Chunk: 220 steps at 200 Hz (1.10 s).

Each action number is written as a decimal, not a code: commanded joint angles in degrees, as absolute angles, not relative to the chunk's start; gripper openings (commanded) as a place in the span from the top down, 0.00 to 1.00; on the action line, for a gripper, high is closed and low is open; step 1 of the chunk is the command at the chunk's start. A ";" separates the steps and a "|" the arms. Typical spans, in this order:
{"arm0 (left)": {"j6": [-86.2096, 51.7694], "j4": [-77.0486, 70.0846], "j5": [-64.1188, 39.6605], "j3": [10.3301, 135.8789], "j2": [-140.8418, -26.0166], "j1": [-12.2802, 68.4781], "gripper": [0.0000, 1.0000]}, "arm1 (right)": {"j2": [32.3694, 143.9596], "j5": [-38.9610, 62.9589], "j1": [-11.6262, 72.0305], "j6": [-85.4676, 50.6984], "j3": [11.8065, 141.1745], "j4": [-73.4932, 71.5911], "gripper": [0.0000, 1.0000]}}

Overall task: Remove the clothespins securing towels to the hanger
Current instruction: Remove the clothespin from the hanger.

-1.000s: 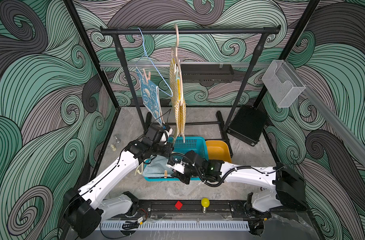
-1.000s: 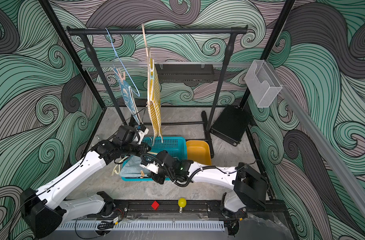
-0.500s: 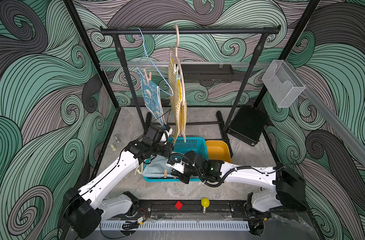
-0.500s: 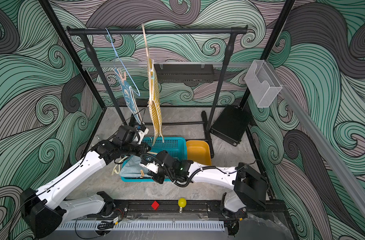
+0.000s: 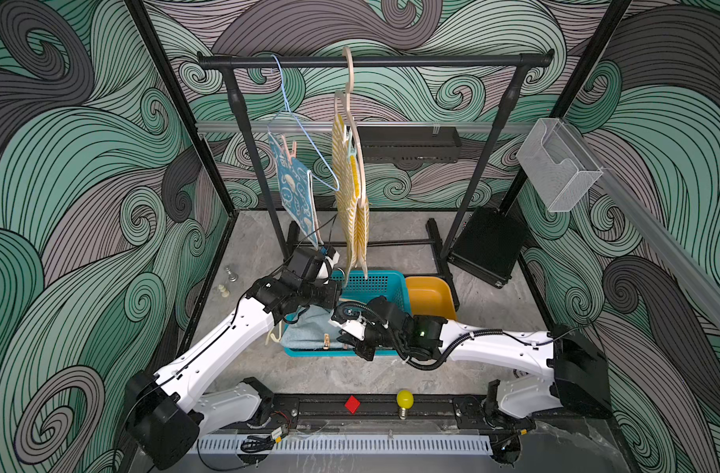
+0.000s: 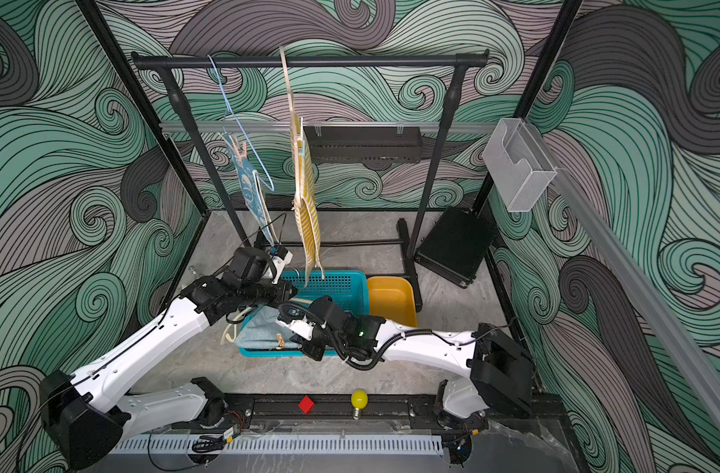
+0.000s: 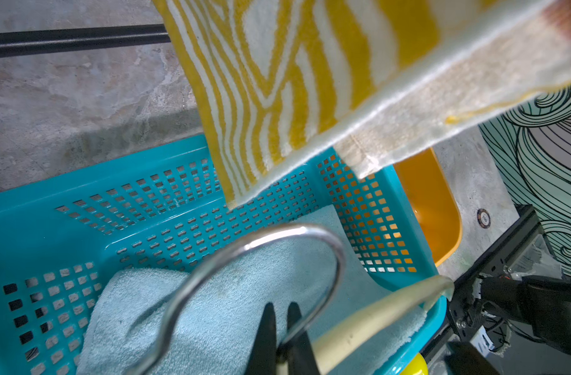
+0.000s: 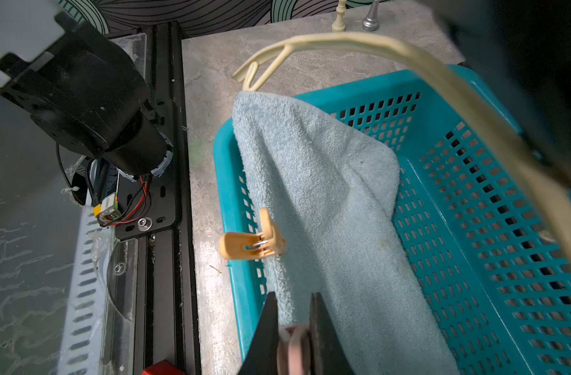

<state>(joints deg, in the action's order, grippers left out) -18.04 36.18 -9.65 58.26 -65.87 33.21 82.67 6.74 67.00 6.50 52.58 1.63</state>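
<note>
1. The right gripper [image 8: 292,324] was pinched on a pink peg [image 8: 293,350], low over the pale-blue towel [image 8: 326,194] lying in the teal basket [image 8: 222,181].
2. The left gripper [image 7: 281,331] was clamped on the hanger [image 7: 375,311] at its wire hook.
3. An orange peg [image 8: 250,242] was clipped to the towel's edge.
4. Peg removal was judged underway; next, the pink peg should be pulled clear and dropped.
</note>
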 commanded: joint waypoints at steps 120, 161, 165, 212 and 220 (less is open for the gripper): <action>-18.66 37.79 -4.41 58.91 -63.14 34.10 1.00 | 72.41 5.00 66.80 2.36 52.29 3.81 1.00; -19.77 36.20 -2.69 57.19 -61.18 34.10 1.00 | 66.22 4.14 66.80 -0.23 52.00 7.32 1.00; -19.76 36.29 -2.43 57.19 -61.17 34.10 1.00 | 65.58 4.05 66.86 -0.46 51.92 7.58 1.00; -19.69 36.39 -2.02 57.46 -61.76 34.10 1.00 | 59.25 0.57 66.85 -1.63 50.58 10.57 1.00; -19.64 36.38 -2.02 57.61 -61.87 34.10 1.00 | 58.05 -0.24 66.73 -2.16 50.31 10.91 1.00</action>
<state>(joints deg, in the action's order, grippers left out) -19.14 36.60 -3.01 56.90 -62.02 33.58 60.36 2.94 66.92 -0.58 51.70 8.23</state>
